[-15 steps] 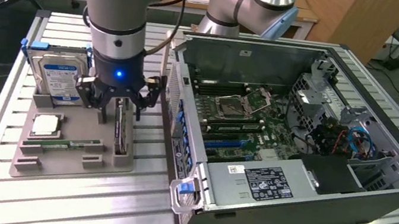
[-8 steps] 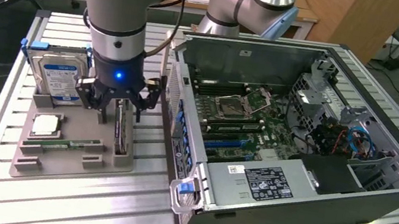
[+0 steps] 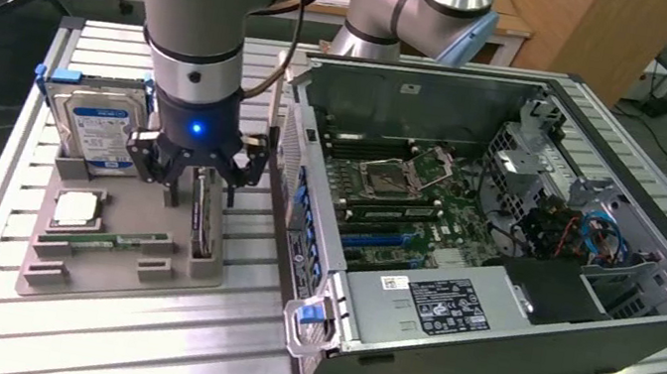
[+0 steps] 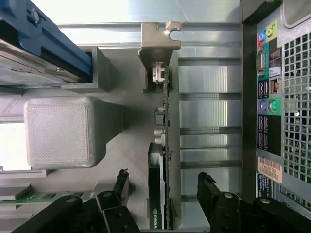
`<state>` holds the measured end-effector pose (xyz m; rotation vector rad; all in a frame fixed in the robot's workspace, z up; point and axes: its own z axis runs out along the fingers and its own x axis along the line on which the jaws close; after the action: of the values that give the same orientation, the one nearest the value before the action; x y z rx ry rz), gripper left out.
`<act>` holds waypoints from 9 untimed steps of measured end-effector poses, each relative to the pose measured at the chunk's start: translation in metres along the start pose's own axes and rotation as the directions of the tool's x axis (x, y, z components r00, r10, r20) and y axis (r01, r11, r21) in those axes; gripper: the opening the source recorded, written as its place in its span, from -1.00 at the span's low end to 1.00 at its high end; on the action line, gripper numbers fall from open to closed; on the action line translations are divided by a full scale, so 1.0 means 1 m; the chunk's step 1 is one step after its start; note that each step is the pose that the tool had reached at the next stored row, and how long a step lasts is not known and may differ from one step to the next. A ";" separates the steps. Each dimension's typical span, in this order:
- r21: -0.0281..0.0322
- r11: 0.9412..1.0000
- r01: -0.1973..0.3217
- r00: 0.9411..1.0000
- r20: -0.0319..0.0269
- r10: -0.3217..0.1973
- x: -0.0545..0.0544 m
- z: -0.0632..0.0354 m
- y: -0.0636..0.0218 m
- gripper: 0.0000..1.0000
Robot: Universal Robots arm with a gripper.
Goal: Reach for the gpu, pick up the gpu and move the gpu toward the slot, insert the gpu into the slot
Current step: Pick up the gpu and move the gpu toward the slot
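The gpu (image 3: 204, 222) stands on its long edge in a groove of the grey holder block (image 3: 119, 269), a dark board with a pale metal bracket (image 4: 160, 43) at one end. My gripper (image 3: 196, 193) hangs right over it, open. Its black fingers (image 4: 206, 184) straddle the card's edge (image 4: 156, 194) with a gap on each side and do not touch it. The slot is one of the blue and black connectors (image 3: 376, 240) on the motherboard inside the open computer case (image 3: 633, 325), to the exterior view's right of the holder.
The holder also carries a blue-labelled hard drive (image 3: 101, 132), a square processor (image 3: 78, 207) and a green memory stick (image 3: 111, 240). The case's rear panel with ports (image 4: 269, 97) stands close beside the gpu. Everything rests on a ribbed aluminium table (image 3: 147, 348).
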<state>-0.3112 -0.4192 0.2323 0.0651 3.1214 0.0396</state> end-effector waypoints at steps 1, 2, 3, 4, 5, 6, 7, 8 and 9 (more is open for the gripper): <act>0.000 1.000 0.002 1.000 0.000 -0.002 0.000 0.0006 0.0000 0.36; 0.000 1.000 0.007 1.000 0.000 -0.007 0.000 0.0009 0.0000 0.36; 0.000 1.000 0.015 1.000 -0.001 -0.015 0.000 0.0010 -0.0001 0.36; 0.000 1.000 0.024 1.000 -0.001 -0.024 0.000 0.0013 0.0000 0.36; 0.000 1.000 0.031 1.000 -0.001 -0.031 0.000 0.0015 0.0000 0.36; -0.001 0.999 0.035 0.999 -0.001 -0.035 0.000 0.0018 0.0000 0.36; -0.001 0.999 0.041 0.999 -0.001 -0.041 0.000 0.0021 -0.0001 0.36; -0.001 0.999 0.046 0.999 -0.001 -0.046 0.001 0.0026 -0.0001 0.36; -0.001 0.999 0.051 0.999 -0.001 -0.051 0.001 0.0029 -0.0001 0.36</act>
<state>-0.3124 -0.4192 0.2294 -0.0152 3.1228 0.0403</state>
